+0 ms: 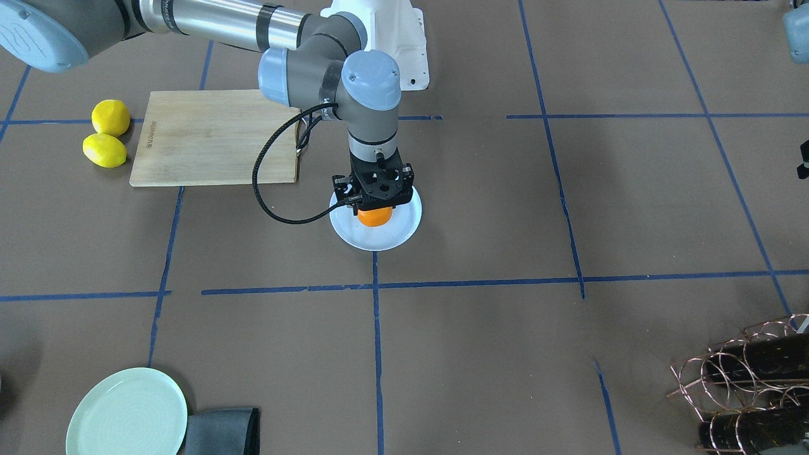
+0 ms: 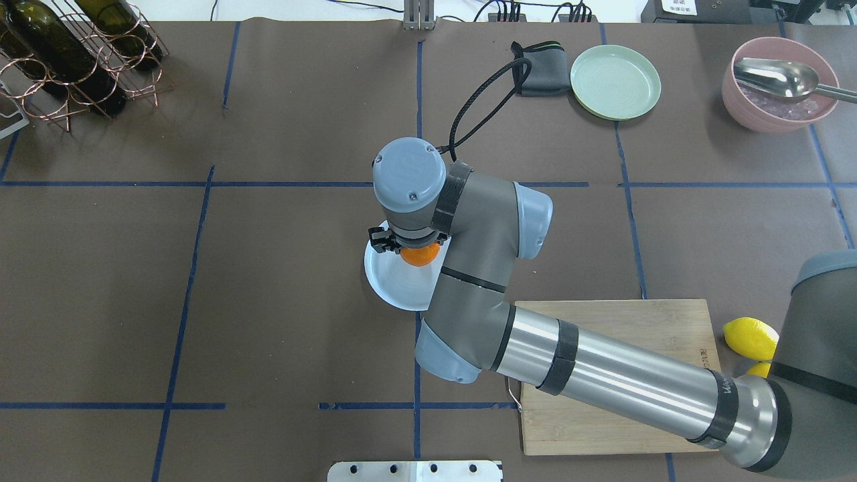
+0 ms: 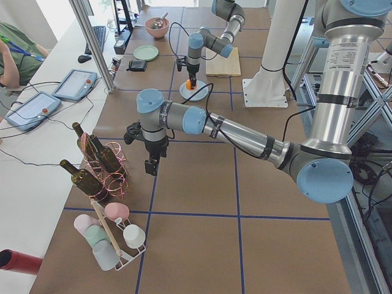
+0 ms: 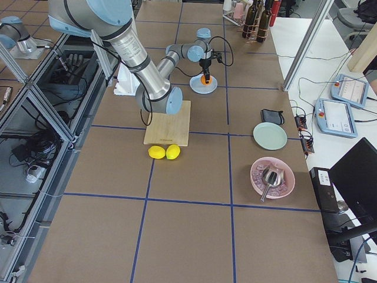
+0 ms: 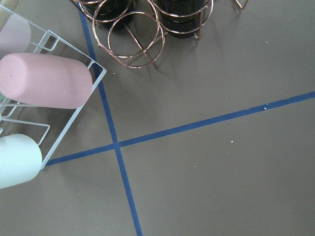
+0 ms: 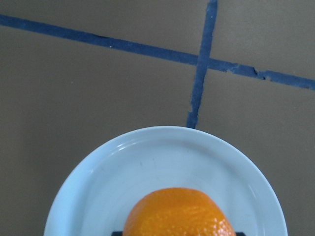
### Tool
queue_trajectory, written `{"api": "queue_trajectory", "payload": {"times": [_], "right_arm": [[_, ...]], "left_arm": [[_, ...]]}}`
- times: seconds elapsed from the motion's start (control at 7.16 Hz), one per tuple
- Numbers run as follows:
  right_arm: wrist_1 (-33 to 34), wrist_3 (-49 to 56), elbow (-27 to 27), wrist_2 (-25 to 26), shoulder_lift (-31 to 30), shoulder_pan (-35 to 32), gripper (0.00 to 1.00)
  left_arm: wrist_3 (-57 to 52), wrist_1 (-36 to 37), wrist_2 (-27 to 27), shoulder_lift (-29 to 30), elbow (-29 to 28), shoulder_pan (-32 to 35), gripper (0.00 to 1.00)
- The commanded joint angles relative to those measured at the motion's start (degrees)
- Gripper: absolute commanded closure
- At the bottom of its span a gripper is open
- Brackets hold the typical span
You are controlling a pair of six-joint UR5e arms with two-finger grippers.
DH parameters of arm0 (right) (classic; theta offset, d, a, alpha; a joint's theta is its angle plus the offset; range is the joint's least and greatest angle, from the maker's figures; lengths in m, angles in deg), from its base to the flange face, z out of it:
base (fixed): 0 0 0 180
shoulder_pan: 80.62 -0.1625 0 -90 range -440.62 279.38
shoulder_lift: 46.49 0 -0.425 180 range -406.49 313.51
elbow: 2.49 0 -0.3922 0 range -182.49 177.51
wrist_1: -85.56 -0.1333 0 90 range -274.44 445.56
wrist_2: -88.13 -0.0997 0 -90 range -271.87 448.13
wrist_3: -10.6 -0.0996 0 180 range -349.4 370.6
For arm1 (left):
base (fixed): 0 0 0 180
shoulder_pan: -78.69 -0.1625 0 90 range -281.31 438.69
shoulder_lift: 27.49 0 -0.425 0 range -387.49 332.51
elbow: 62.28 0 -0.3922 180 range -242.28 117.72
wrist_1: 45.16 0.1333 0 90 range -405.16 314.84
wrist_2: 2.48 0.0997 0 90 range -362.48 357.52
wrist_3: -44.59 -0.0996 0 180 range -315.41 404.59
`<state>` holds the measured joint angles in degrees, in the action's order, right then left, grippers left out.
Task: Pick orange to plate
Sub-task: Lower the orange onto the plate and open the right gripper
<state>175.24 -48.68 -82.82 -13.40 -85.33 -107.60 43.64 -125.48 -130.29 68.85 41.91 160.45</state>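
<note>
The orange [image 1: 374, 218] is over the plate [image 1: 379, 237] beneath your right gripper [image 1: 374, 207]; its fingers are hidden, so release is unconfirmed.

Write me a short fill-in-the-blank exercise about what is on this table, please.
1. The orange is over the white plate, directly below the ____ arm's end effector.
2. ____ lemons lie beside the wooden board.
3. The spoon rests in the ____ bowl.
4. The larger plate near that bowl is pale ____.
Missing words: right; two; pink; green.
</note>
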Motion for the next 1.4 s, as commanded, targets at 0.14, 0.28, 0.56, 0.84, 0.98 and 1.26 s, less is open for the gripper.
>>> {"api": "queue_trajectory", "payload": {"times": [0.14,0.28,0.56,0.84,0.98,1.26], "right_arm": [[-0.03,-0.39,0.7,0.63,0.34,0.79,0.0],[0.49,-0.39,-0.18,0.1,0.43,0.7,0.0],[13.6,0.13,-11.45,-2.25,-0.18,-1.92,0.0],[19.64,3.19,-25.52,-9.19,-7.17,-9.11,0.0],[19.74,8.43,-30.28,-10.61,-12.69,-12.71,0.0],[19.04,18.29,-32.44,-16.29,-20.01,-20.96,0.0]], "left_arm": [[-0.1,-0.01,0.02,-0.71,-0.04,0.32,0.0],[-0.1,-0.01,0.1,-0.71,-0.21,0.41,0.0],[-2.54,-0.71,0.02,-0.97,-0.83,1.2,0.0],[-7.3,-0.71,0.02,-0.89,-3.37,3.39,0.0],[-10.18,-0.63,-0.07,-0.98,-3.64,4.97,0.0],[-13.55,-0.27,-5.3,-2.98,-6.7,7.7,0.0]]}}
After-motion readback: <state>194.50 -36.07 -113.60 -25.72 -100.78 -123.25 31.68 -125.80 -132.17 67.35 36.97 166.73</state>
